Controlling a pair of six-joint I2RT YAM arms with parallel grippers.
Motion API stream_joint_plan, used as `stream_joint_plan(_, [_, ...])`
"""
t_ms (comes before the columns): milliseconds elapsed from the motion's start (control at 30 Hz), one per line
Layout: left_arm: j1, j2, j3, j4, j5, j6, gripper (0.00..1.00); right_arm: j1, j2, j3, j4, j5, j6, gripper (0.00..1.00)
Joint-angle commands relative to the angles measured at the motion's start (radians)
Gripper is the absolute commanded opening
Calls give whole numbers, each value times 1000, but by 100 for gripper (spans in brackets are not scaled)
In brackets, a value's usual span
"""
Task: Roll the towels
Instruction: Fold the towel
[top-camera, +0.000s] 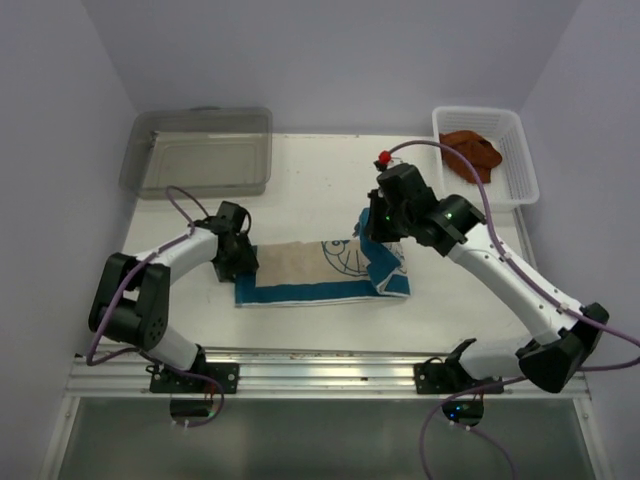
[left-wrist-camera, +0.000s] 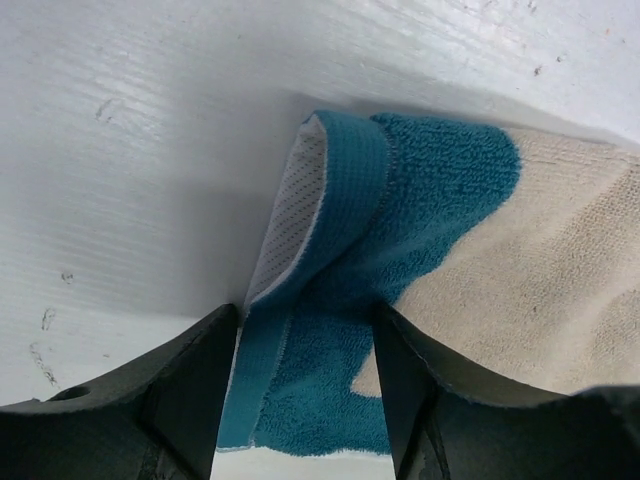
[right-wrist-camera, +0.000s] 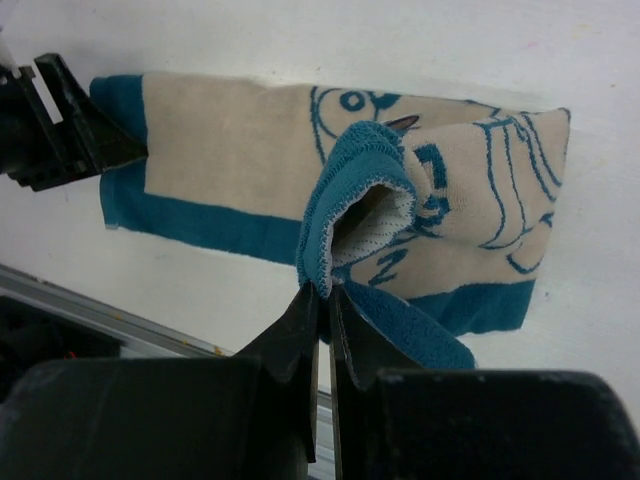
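- Cream towel with blue edges and blue printed drawing — centre of the top view, spread flat on the white table, right end lifted and folded back over itself.
- Handling, as judged: soft looped terry, light and limp, no shape-holding; likely to sag or unroll once released. Take hold at the flat woven blue hem, close to a corner.
- Right gripper: fingers pressed together on the raised blue hem at the right end.
- Left gripper: fingers spread, straddling the curled blue hem at the left end, not clamped.
- Rust-brown towel — crumpled inside the white mesh basket, upper right of the top view.
- Clear plastic bin: upper left, rigid, smooth-walled.
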Motion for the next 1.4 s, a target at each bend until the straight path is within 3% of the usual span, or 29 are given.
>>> stream_joint_plan(0, [42, -32, -56, 7, -32, -2, 61, 79, 55, 75, 65, 26, 24, 0])
stream_joint_plan(567, [69, -71, -55, 7, 20, 16, 61, 312, 337, 230, 162, 68, 84, 0])
stream_joint_plan(1033, [69, -83, -65, 12, 37, 27, 61, 345, 520, 409, 150, 127, 124, 0])
stream_joint_plan(1367, [69, -104, -43, -13, 37, 31, 61, 374, 609, 463, 140, 86, 124, 0])
